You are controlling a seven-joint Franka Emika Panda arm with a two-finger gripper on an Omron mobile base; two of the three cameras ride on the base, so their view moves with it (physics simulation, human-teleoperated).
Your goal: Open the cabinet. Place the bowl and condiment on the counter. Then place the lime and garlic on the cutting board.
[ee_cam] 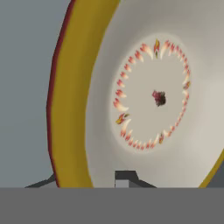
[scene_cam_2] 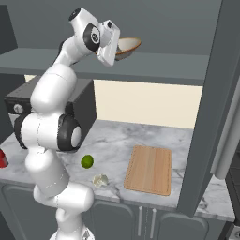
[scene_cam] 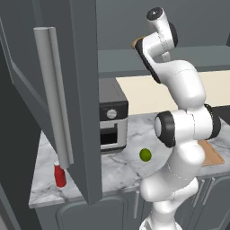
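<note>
The cabinet stands open, its doors swung out on both sides. Over its shelf hangs the bowl, tilted, beige outside and cream inside with a yellow-brown rim. My gripper is up at the shelf and shut on the bowl's near rim, one fingertip inside and the other outside. Down on the counter are the red condiment at the left end, the lime, the garlic near the front edge, and the bare cutting board to their right.
A dark toaster oven stands at the back left of the counter. The left door with its long bar handle hangs over the counter's left end, and the right door juts out beside the board. Grey lower cupboards run below.
</note>
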